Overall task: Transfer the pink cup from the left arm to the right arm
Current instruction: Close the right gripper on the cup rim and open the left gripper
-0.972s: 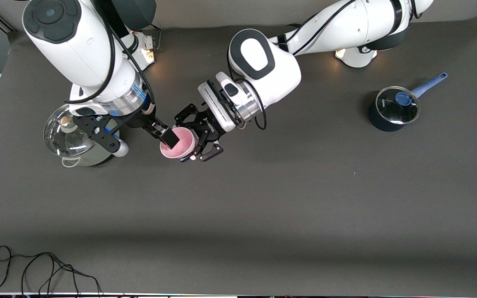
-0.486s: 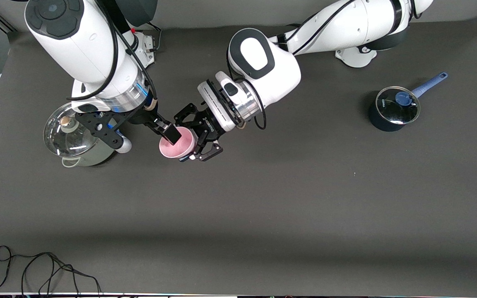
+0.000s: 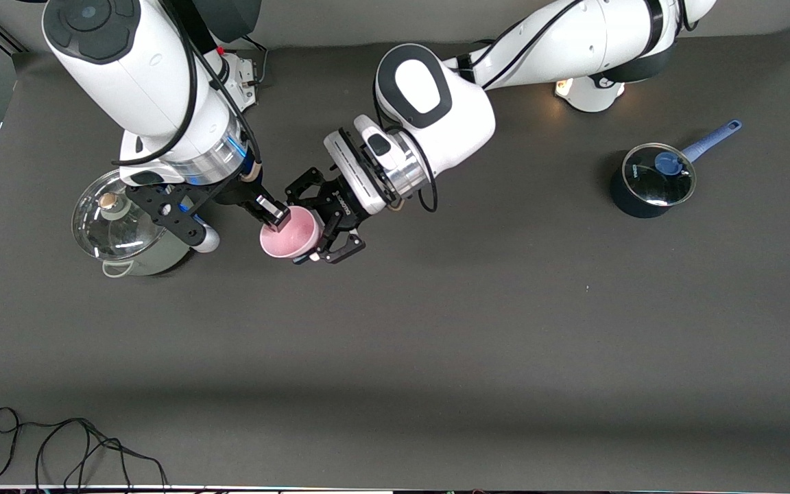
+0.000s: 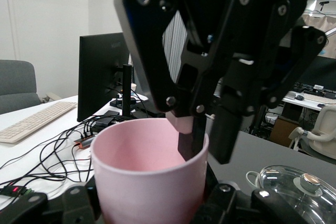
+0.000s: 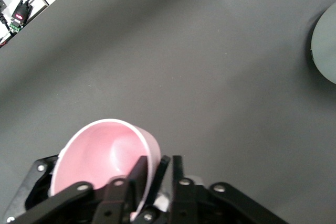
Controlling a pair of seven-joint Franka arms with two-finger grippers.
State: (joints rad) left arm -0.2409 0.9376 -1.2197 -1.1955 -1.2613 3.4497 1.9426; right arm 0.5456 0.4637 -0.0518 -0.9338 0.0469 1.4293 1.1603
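The pink cup (image 3: 290, 233) hangs in the air over the table, mouth toward the front camera. My left gripper (image 3: 314, 228) is shut on its body, with linkage fingers on both sides (image 4: 149, 205). My right gripper (image 3: 276, 215) meets the cup at its rim from the right arm's end. It is closing on the wall, one straight finger inside the cup (image 4: 190, 142) and the other outside (image 4: 226, 129). The right wrist view shows the cup (image 5: 102, 153) with its rim between the right gripper's fingers. Only the left gripper holds the cup.
A pale green pot with a glass lid (image 3: 115, 230) stands on the table under the right arm's wrist, close beside the cup. A dark blue saucepan with a lid and blue handle (image 3: 652, 180) stands toward the left arm's end. A black cable (image 3: 59, 446) lies near the front edge.
The right gripper's fingers, open around the cup's rim a second ago, are closing on the wall. The cup and the left gripper have shifted slightly toward the right arm's end.
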